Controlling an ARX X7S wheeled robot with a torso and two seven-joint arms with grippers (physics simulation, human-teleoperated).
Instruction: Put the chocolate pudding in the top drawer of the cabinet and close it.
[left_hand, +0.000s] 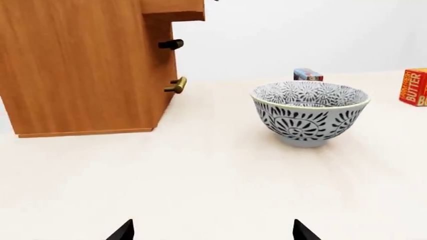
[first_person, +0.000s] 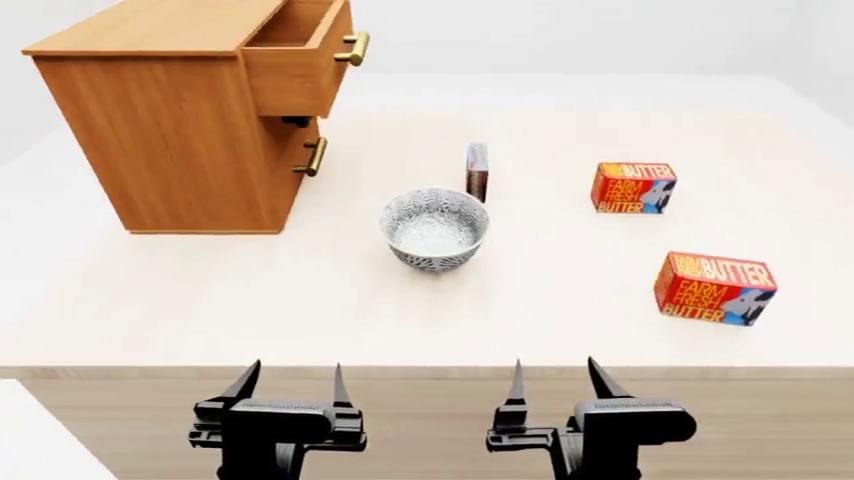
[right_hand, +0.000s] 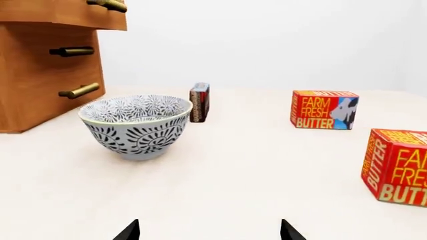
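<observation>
Upright chocolate pudding (first_person: 477, 171); top drawer (first_person: 299, 62) open

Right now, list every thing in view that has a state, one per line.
top drawer: pulled open
lower drawer: shut
chocolate pudding: standing on edge behind the bowl
bowl: upright, empty
left claw: open
right claw: open

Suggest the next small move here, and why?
Probably reach the right pincer forward toward the chocolate pudding. The top drawer is already pulled out, both pincers are open and empty near the table edge, and the pudding stands on edge just behind the bowl, nearer the right arm.
</observation>
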